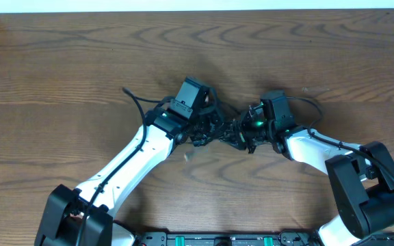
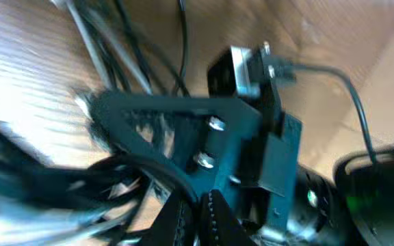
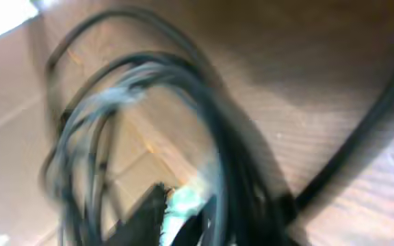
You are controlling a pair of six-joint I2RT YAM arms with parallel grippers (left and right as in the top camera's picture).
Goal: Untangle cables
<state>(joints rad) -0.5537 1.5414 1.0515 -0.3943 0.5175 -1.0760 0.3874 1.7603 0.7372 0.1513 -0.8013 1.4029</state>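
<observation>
Nearest the bases in the overhead view, the left arm [image 1: 128, 160] slanting up from the near left corner and the right arm [image 1: 320, 150] bending in from the near right. Further in, at mid-table, the left gripper [image 1: 207, 128] and the right gripper [image 1: 243, 135] nose to nose, just beside each other. Between and partly under those 2 tools, the cables [image 1: 223, 131]: a dark knot of thin black cord up off the wooden table [image 1: 81, 55]. Just short of the left gripper, a blurred white cable end hanging above the wood. In the left wrist view, own fingertips [image 2: 183, 219] low in the picture with only a thin slit between them; cannot tell whether anything is pinched there. Beyond them, blurred grey and black strands [image 2: 101, 41] over the wood, and the dark body of the right gripper [image 2: 252, 157] close ahead. In the right wrist view, several blurred black loops [image 3: 204, 130] filling the picture close to the lens, with 1 dark finger [image 3: 149, 219] at the bottom edge; cannot tell whether spread, pressed together or gripping. Farther out, 1 black strand [image 1: 132, 96] trailing from the knot toward the far left. Beyond that, bare wood to the far edge.
</observation>
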